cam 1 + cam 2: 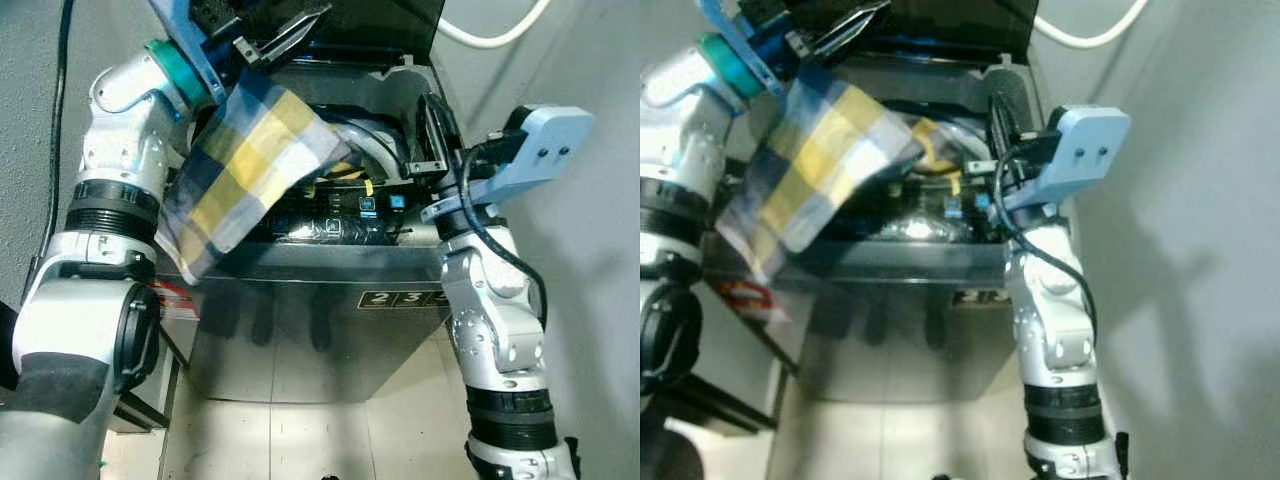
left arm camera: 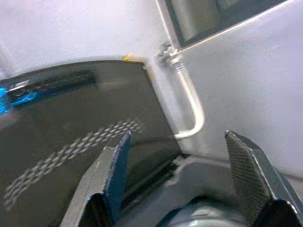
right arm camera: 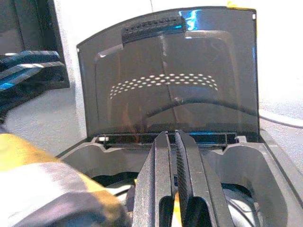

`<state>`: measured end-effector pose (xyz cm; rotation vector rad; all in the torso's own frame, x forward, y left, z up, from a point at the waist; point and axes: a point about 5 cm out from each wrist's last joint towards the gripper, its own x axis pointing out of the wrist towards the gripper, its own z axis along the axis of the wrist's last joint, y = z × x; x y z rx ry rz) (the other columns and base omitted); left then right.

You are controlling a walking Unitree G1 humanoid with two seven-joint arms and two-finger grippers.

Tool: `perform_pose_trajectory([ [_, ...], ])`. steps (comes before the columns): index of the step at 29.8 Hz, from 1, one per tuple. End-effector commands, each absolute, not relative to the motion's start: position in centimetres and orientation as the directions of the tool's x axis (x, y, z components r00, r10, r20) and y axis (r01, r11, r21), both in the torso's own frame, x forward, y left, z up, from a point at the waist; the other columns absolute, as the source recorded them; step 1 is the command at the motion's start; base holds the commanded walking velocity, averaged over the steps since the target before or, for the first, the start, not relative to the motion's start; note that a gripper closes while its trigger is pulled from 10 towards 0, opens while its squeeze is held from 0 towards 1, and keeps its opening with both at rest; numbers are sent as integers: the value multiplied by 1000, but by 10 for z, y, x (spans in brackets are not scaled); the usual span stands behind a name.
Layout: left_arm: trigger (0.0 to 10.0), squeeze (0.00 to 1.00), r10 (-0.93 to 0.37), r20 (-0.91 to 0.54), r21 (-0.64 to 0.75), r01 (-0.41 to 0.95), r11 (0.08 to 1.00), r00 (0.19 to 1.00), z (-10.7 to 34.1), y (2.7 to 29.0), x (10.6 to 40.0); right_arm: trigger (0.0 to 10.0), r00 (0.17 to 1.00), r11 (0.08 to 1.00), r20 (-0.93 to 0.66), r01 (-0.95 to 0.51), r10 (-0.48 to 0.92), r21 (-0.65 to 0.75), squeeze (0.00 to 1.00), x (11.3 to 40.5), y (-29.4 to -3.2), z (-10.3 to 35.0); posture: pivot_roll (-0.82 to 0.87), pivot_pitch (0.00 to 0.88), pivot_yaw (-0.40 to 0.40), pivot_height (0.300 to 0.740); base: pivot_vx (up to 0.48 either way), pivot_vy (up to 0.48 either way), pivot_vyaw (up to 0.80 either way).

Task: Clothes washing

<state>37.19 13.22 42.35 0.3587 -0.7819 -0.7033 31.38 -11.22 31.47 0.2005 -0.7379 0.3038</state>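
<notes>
In the upper left of the frame, the left tool (image 1: 285,40) has its fingers spread wide and holds nothing. The checked cloth (image 1: 245,170) hangs over the front edge of the washing machine (image 1: 300,330). It could slip off to the floor. In the right middle, the right tool (image 3: 173,179) is pressed together.
</notes>
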Motion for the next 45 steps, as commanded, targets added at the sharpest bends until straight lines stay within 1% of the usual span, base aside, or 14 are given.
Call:
perform_pose_trajectory([
  [1,10000,0,-668,485,516,433,740,564,412,134,379,10000,694,933,689,-352,207,75,0,314,-111,314,56,178,-10,731,0,0,0],
  [2,10000,1000,-627,414,378,502,778,660,394,139,393,10000,693,931,690,-357,210,74,0,315,-110,314,55,176,-8,731,0,0,0],
  [12,10000,1000,-620,289,257,565,784,730,369,146,402,10000,695,934,690,-350,204,76,0,315,-112,314,49,177,1,731,0,0,0],
  [15,10000,1000,-748,92,431,651,625,658,343,143,390,10000,696,937,690,-342,197,77,0,315,-113,313,49,177,8,731,0,0,0],
  [17,10000,1000,-748,92,431,651,625,658,343,143,390,10000,696,937,690,-342,197,77,0,315,-113,313,49,177,8,731,0,0,0],
  [21,10000,1000,-802,-33,601,653,461,596,332,150,372,10000,697,938,690,-339,195,76,0,315,-114,313,53,177,8,731,0,0,0],
  [22,10000,98,-812,-85,656,646,390,577,329,155,363,10000,697,938,691,-338,194,76,0,315,-115,313,58,177,8,731,0,0,0],
  [23,10000,98,-812,-85,656,646,390,577,329,155,363,10000,697,938,691,-338,194,76,0,315,-115,313,58,177,8,731,0,0,0],
  [24,10000,0,-816,-124,693,638,337,565,325,159,356,10000,697,938,691,-337,194,77,0,315,-115,313,58,177,8,731,0,0,0],
  [28,10000,0,-837,-107,733,611,299,537,321,163,339,10000,697,937,690,-340,195,79,0,315,-114,312,65,178,6,731,0,0,0],
  [31,10000,0,-893,-87,707,659,257,442,314,151,315,10000,698,933,687,-350,202,81,0,316,-112,311,73,178,-2,731,0,0,0],
  [37,10000,0,-909,-106,688,690,225,402,309,147,306,10000,698,932,687,-352,204,81,0,316,-111,311,74,178,-3,731,0,0,0],
  [39,10000,0,-903,-229,695,711,110,363,287,139,294,10000,697,929,686,-361,211,81,0,317,-110,311,83,175,-9,731,0,0,0],
  [45,10000,0,-871,-356,679,734,8,339,263,132,281,10000,695,927,686,-365,214,81,0,318,-108,311,78,177,-6,731,0,0,0],
])
